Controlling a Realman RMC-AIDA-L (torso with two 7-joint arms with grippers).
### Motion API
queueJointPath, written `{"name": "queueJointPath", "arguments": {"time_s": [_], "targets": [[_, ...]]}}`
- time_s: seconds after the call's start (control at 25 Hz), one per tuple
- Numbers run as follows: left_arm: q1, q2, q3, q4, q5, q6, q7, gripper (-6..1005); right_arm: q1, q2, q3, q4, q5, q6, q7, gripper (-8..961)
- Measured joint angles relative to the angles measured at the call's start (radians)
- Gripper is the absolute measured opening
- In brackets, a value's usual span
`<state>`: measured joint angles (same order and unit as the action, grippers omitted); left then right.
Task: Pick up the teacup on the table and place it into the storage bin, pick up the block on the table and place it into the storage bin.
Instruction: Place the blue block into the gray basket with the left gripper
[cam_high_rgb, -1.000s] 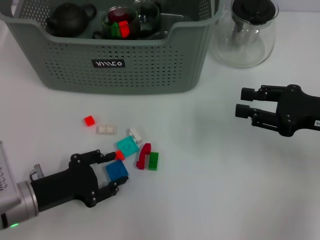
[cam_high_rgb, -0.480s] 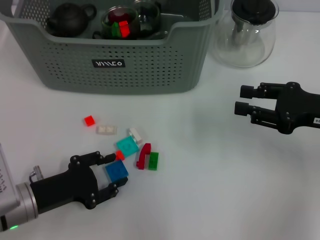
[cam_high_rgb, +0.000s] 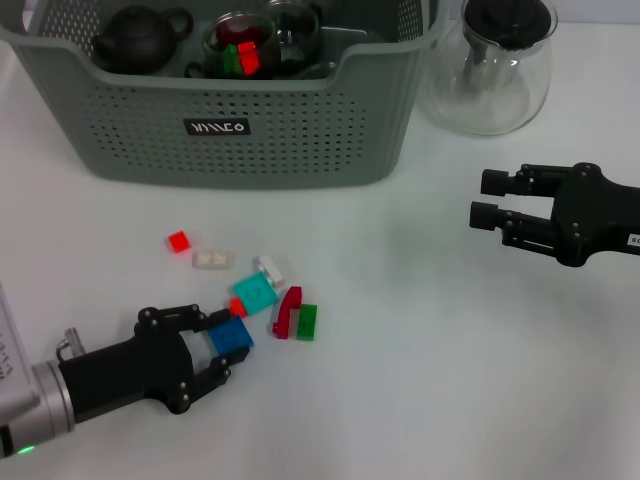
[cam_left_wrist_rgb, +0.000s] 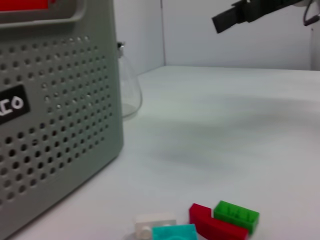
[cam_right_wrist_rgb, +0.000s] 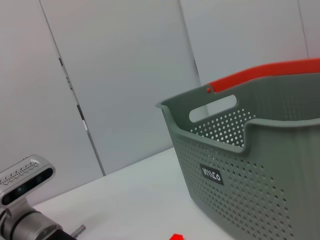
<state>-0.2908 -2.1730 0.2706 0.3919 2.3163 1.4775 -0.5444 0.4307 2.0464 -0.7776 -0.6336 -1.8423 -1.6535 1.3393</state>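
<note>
Two black fingers of the left gripper (cam_high_rgb: 212, 348) stand spread apart, low on the white worktop (cam_high_rgb: 420, 380), with the blue block (cam_high_rgb: 231, 336) lying between their tips; whether either tip touches it cannot be told. Just past the upper fingertip sits a small red piece (cam_high_rgb: 238, 308), and beyond that the teal block (cam_high_rgb: 255, 294), a white block (cam_high_rgb: 269, 268), the dark red block (cam_high_rgb: 288, 311) and the green block (cam_high_rgb: 307, 321), the last two side by side and touching. Farther off from the fingers lie a pale flat piece (cam_high_rgb: 212, 259) and a lone red block (cam_high_rgb: 179, 241).

Beyond the scatter stands the storage bin (cam_high_rgb: 250, 120), its perforated front wall facing the fingers, holding a dark teapot (cam_high_rgb: 140, 38) and a glass teacup (cam_high_rgb: 243, 42) with red and green pieces inside. A glass carafe (cam_high_rgb: 492, 62) stands just beside the bin's right corner.

The right gripper (cam_high_rgb: 487, 202) hovers well apart over bare worktop, fingers released and spread, nothing between them. Open surface stretches between the two grippers.
</note>
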Motion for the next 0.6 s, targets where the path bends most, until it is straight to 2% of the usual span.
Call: {"name": "queueJointPath", "arguments": {"time_s": [0.08,0.2,0.36,0.4,0.52,0.6], "targets": [[0.001,0.001,-0.006,0.003,-0.008,0.001,-0.005,571,0.000,-0.001,0.000,0.000,0.000,0.000,0.004,504],[0.003,0.001,-0.014,0.017,-0.012,0.010,-0.035,404,0.000,-0.001,0.000,0.000,0.000,-0.001,0.006,504],[0.004,0.001,-0.017,0.062,-0.012,0.035,-0.151,404,0.003,-0.001,0.000,0.000,0.000,-0.005,0.006,504],[0.005,0.005,-0.022,0.121,-0.013,0.091,-0.269,404,0.003,-0.001,0.000,-0.001,0.000,-0.005,0.006,504],[-0.001,0.012,-0.052,0.184,-0.017,0.209,-0.377,404,0.004,-0.001,0.000,-0.003,0.000,-0.004,0.006,504],[-0.020,0.026,-0.091,0.221,-0.023,0.325,-0.450,404,0.005,-0.001,0.000,-0.004,0.000,-0.002,0.006,504]]}}
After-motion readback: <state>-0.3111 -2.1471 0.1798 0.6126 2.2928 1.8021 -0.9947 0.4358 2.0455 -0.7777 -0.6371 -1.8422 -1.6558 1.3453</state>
